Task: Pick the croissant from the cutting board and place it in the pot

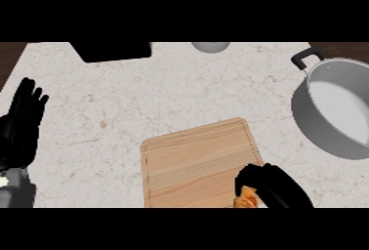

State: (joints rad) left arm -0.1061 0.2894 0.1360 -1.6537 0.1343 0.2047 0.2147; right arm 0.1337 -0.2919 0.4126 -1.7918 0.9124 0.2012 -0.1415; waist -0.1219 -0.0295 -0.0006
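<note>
A golden-brown croissant [247, 197] lies at the near right corner of the wooden cutting board [194, 161], mostly hidden under my right hand [274, 188]. That hand's fingers curl over and around the croissant. The grey metal pot [335, 110] with a black handle stands at the right of the counter, beyond the board, and looks empty inside. My left hand [22, 122] rests open at the left edge with its fingers pointing up, far from the board.
A black flat object [112, 50] lies at the counter's far edge, left of middle. A small grey round object [210, 46] sits at the far edge near the middle. Pale speckled counter lies between the board and the pot.
</note>
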